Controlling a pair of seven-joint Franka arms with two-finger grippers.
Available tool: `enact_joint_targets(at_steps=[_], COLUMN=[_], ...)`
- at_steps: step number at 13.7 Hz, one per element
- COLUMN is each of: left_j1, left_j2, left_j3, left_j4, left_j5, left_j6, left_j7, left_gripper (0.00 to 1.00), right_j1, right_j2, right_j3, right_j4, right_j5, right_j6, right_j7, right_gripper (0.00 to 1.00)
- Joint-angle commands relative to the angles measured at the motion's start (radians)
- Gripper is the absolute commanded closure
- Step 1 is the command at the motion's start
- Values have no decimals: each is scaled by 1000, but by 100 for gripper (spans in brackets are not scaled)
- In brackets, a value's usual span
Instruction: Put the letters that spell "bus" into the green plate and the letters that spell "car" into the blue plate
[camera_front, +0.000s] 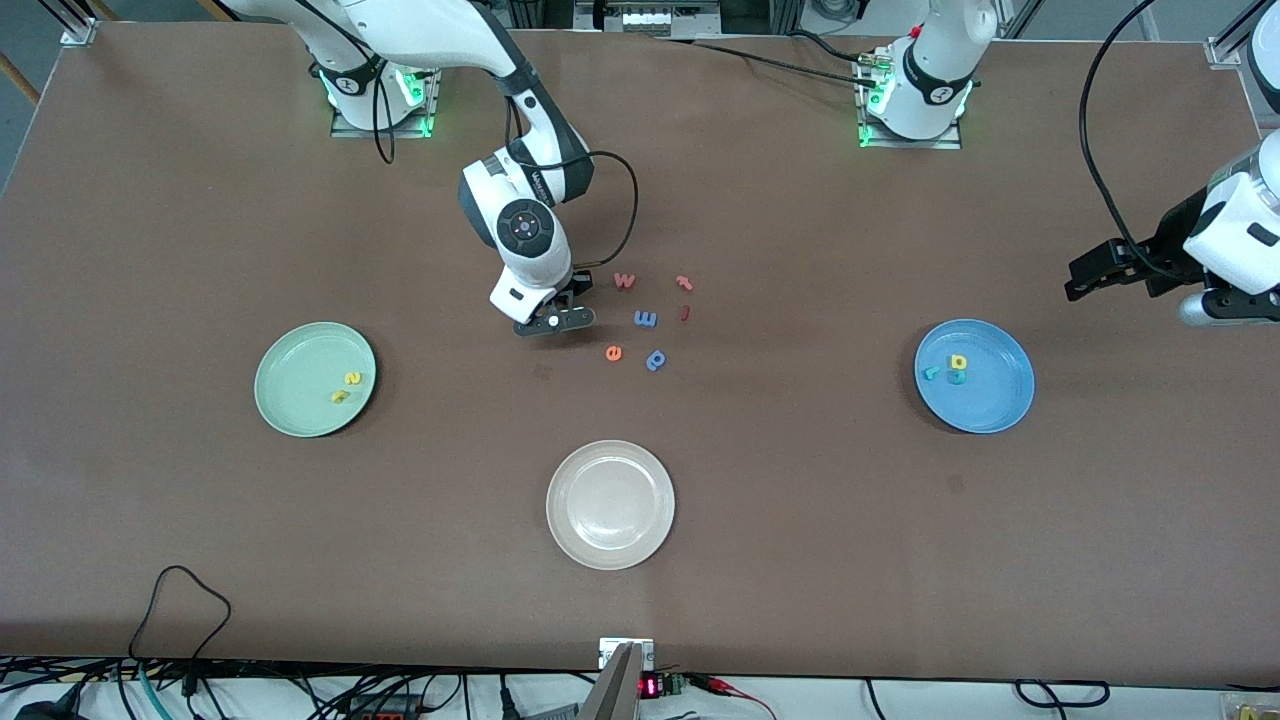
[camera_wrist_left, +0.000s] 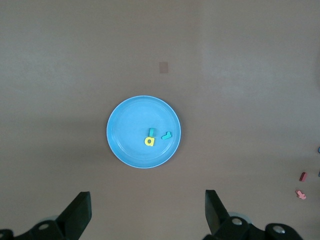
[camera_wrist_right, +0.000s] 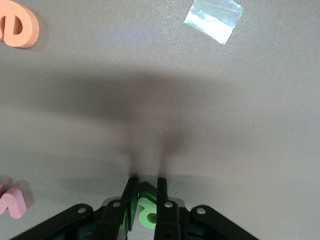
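Observation:
My right gripper is low over the table beside the loose letters, part open around the green "b", which sits between its fingers. The green plate, toward the right arm's end, holds two yellow letters. The blue plate, toward the left arm's end, holds the yellow "a" and two teal letters. My left gripper hangs open and empty high up, near the blue plate.
A cream-white plate lies nearest the front camera. Loose letters lie mid-table: a red "w", two small red pieces, a blue "m", an orange "e" and a blue "p".

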Motion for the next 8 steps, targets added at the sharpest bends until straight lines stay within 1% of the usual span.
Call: enact_joint_targets(at_steps=[1,3,8], left_j1=[15,15,15], left_j2=[-25,-20,-20], left_j3=[-13,-14,-14], left_j4=[-29,-29,-28], left_j5=[-4,-5,-5], left_j6=[13,14,14], left_j7=[6,6,8], left_gripper=[0,0,0], right_j1=[6,6,1], right_j2=[-16,-16,-16], right_j3=[-2,-2,-2], right_j4=[-7,-7,-5], right_j5=[12,14,14], right_j6=[-18,-22,-33], right_j7=[-21,-27,-30], right_gripper=[82,86,90])
